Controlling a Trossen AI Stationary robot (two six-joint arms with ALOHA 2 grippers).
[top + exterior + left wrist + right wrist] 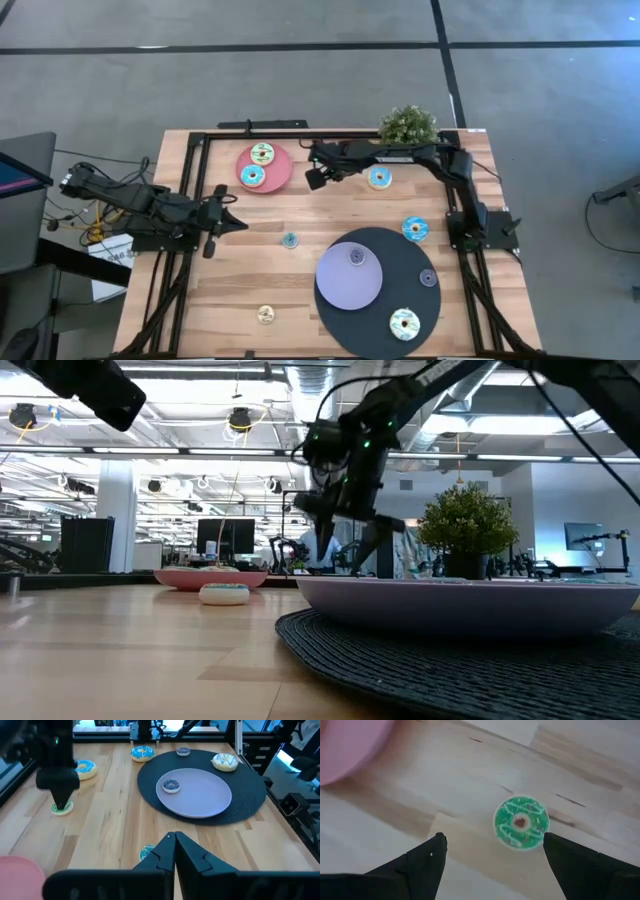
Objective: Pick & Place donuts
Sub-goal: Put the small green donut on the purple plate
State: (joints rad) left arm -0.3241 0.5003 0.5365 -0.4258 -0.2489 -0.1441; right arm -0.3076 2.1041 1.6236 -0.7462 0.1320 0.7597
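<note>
The right gripper (492,852) hangs with its dark fingers spread wide over a small green donut (521,823), a sprinkled ring lying flat on the pale wooden table (470,780) between the fingertips, nearer the right one, upper centre of the high view beside the pink plate (275,170). The left gripper (175,845), fingers pressed together, waits at middle left.

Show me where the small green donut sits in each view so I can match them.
High view: not visible; the right gripper covers that spot, beside the pink plate.
Low view: I cannot find it.
Left wrist view: the green donut lies at far left, directly under the right gripper.
Right wrist view: right of centre, between the open fingers.
Shared landmark: the pink plate, seen in all four views.
</note>
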